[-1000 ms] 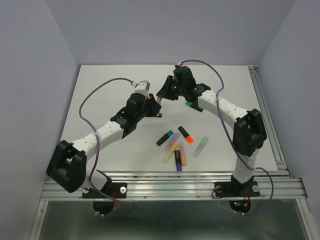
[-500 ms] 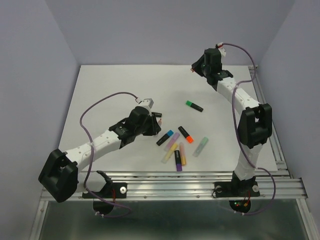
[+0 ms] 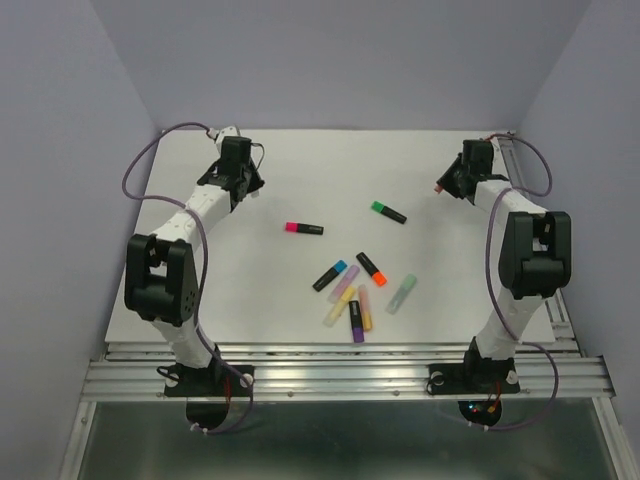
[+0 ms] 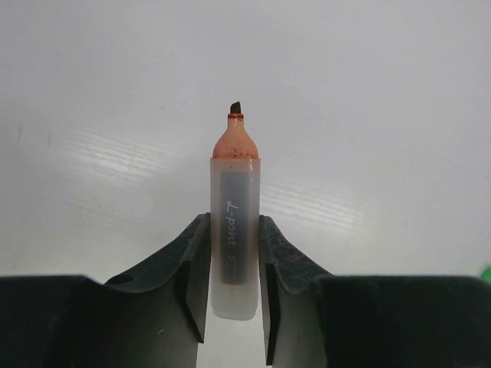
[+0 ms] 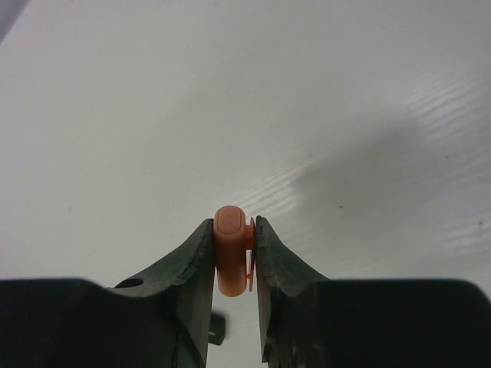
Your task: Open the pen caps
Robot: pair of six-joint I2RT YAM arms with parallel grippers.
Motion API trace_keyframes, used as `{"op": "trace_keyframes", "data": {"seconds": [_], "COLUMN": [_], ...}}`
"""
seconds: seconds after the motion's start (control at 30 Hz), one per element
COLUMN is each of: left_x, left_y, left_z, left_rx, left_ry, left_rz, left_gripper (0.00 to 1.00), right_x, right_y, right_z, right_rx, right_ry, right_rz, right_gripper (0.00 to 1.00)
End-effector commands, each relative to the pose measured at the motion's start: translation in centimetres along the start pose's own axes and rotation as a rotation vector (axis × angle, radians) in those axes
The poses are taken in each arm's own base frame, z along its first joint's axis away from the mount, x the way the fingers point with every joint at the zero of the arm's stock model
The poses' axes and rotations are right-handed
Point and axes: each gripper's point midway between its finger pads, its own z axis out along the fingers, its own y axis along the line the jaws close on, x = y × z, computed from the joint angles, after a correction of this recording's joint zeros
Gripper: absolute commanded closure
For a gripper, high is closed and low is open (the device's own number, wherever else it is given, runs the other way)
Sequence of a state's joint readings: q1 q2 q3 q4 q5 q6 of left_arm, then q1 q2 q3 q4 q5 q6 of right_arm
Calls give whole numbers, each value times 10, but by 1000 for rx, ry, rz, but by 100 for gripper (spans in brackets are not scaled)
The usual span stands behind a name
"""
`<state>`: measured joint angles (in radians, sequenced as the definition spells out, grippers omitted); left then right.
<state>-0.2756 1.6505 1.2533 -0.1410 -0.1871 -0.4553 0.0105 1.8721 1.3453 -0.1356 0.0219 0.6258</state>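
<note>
A second ago the two arms met nose to nose just left of the green-capped pen (image 3: 388,211). Now they have swung apart, one far off to its left and the other to its right. The left arm's fingers (image 4: 192,261) are clamped on a pastel orange pen (image 4: 235,169) whose tip stands bare. The right arm's fingers (image 5: 196,268) pinch the orange cap (image 5: 229,257) alone. So I'd say that pen is open, and both pieces wait to be set down on the surface (image 3: 250,270).

The rest looks untouched. A pink-capped pen (image 3: 303,228) lies left of the green-capped one, and a loose huddle of pens (image 3: 356,295) sits nearer the arm bases, caps on as far as I can make out. Several in the huddle touch or cross, which may crowd the fingers on the next pick.
</note>
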Motion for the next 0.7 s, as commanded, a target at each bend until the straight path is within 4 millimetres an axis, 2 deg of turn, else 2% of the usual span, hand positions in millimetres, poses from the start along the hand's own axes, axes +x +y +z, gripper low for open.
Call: {"op": "trace_keyframes", "data": {"seconds": [0.0, 0.03, 0.13, 0.27, 0.3, 0.33, 0.37, 0.4, 0.5, 0.57, 0.6, 0.67], "left_x": [-46, -38, -38, -41, -43, -49, -52, -54, -60, -62, -64, -68], "left_y": [15, 21, 36, 53, 57, 61, 64, 69, 75, 67, 63, 48], "left_z": [26, 42, 62, 77, 81, 89, 93, 102, 113, 125, 128, 138], "left_rx": [-40, -54, -91, -150, -157, -157, -156, -155, -168, -128, -105, -47], "left_ry": [-54, -23, 7, 9, 9, 9, 13, 22, 17, 31, 33, 35], "left_rz": [3, 1, -5, 32, 34, 30, 25, 25, 32, 45, 57, 58], "left_gripper": [100, 100, 100, 100, 100, 100, 100, 100, 100, 100, 100, 100], "right_x": [-14, -16, -12, -12, -11, -23, -20, -32, -31, -35, -27, -28], "right_y": [-21, -35, -56, -63, -67, -62, -66, -58, -49, -30, -20, 4], "right_z": [-12, -9, -1, 8, 15, 18, 28, 30, 44, 49, 54, 59], "right_rx": [46, 75, 127, 135, 147, 142, 157, 144, 99, 10, -50, -129], "right_ry": [-63, -56, -37, -34, -29, -49, -37, -57, -31, -21, 13, 6], "right_rz": [-29, -18, -14, -35, -40, -45, -49, -52, -70, -88, -82, -87], "right_gripper": [96, 96, 96, 94, 94, 94, 94, 94, 94, 94, 94, 94]}}
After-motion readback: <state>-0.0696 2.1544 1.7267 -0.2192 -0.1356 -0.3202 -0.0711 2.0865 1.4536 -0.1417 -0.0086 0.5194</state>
